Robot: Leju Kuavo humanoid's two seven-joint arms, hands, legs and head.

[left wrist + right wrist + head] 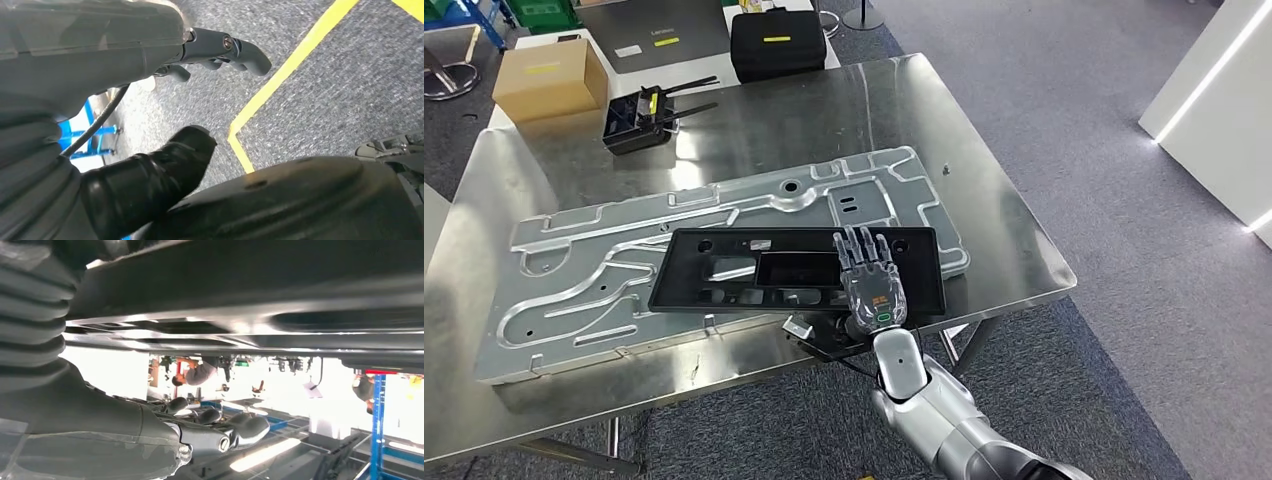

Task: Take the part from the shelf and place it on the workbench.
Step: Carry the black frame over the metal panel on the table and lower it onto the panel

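Cardboard box point(550, 78): far left, on a white surface beyond the workbench.
Small black tray point(638, 120): on the workbench's far left part, holding dark tools with a yellow label.
Workbench point(984, 180): shiny steel top, reaching across most of the head view, grey carpet point(1124, 200) around it.
Metal plate point(574, 290): large silver panel with routed channels, lying flat on the workbench, running from near left to far right.
Part point(724, 270): long black frame with rectangular cut-outs, lying flat on top of the metal plate, near the workbench's near edge.
Black case point(777, 42): far centre, beyond the workbench, with a yellow strip on its lid.
Right hand point(872, 280): fingers stretched out and flat over the right end of the part, palm down; whether it presses on the part or hovers just above it cannot be told. It grasps nothing.
Left hand point(150, 125): seen in the left wrist view, hanging over grey carpet with a yellow floor line point(280, 80); thumb and fingers apart, nothing between them.
White wall panel point(1224, 110): far right, with lit strips.
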